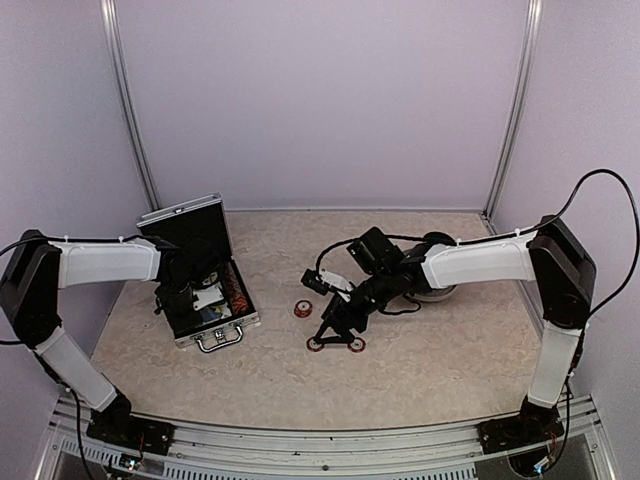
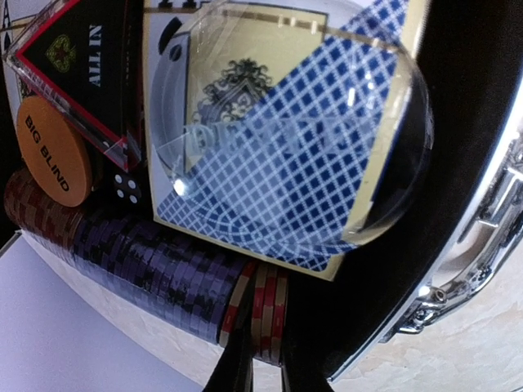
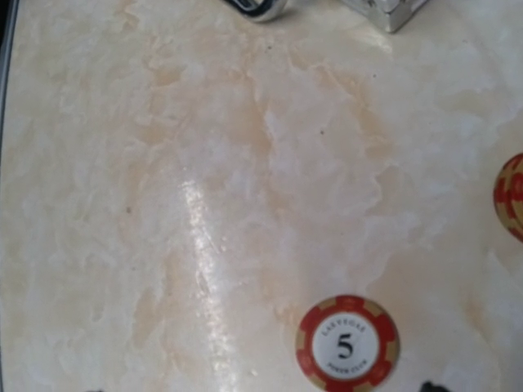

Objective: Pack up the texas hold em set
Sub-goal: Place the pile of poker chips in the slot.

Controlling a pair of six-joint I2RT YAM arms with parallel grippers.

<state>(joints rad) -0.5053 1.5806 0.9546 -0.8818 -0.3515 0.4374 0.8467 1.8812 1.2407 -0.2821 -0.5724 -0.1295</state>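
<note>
the loose chip [image 3: 347, 345] marked 5 lies flat on the bench [image 1: 430, 365] just under the right jaws, which hang wide open and empty over it (another chip [image 1: 302, 309] lies near, towards the case [image 1: 190, 228]). the open case sits well to the left, where the left jaws are all but shut at the stacked chips [image 2: 263, 306] inside; whether they pinch one i cannot tell.
</note>
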